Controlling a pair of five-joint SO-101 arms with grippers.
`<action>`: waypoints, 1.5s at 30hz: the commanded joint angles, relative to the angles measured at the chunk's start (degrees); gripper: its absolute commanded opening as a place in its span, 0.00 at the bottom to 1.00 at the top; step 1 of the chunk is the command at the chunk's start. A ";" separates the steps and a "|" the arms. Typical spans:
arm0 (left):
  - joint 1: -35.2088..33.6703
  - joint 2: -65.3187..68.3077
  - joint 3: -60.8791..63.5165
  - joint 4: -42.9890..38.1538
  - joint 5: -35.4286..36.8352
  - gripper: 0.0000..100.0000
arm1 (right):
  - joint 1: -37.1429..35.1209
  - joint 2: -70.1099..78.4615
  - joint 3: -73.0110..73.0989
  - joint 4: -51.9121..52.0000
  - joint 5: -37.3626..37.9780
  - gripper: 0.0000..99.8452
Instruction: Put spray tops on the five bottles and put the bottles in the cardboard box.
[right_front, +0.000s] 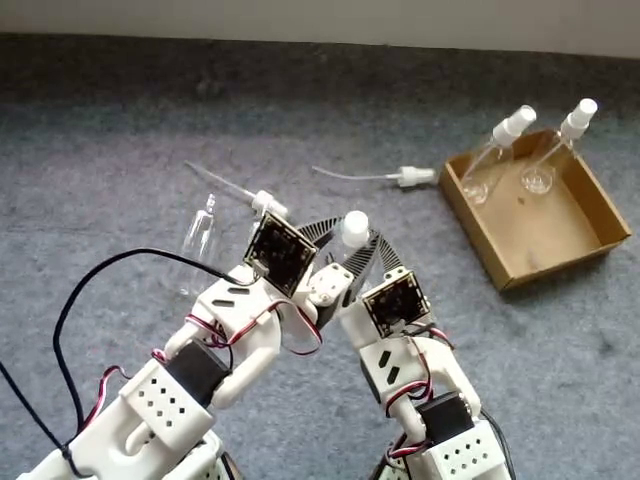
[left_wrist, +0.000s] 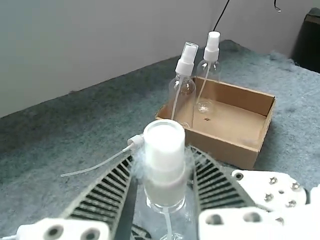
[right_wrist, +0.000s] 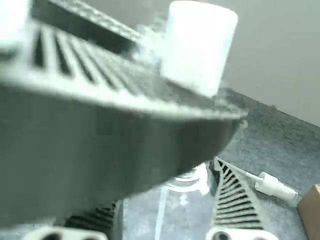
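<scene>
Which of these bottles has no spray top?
The bottle out on the carpet; the two bottles in the cardboard box and the gripped bottle wear white tops.

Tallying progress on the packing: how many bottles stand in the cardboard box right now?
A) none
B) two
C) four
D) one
B: a bottle and a second bottle stand side by side at the far end of the cardboard box.

Left of the cardboard box (right_front: 550, 232), our left tool (left_wrist: 162, 160) and right tool (right_front: 365, 255) hide the capped bottle (right_front: 355, 228) below its cap.
</scene>
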 joint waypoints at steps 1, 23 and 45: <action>-0.31 -0.04 2.15 -1.32 -3.16 0.00 | -0.04 -0.84 0.92 -0.04 -0.53 0.13; 0.22 -0.13 6.02 -11.43 -2.73 0.00 | -0.13 -0.84 -1.63 0.22 -0.53 0.13; -3.47 -0.75 4.79 -6.24 -2.73 0.28 | 0.04 -0.84 -1.54 0.22 -0.26 0.13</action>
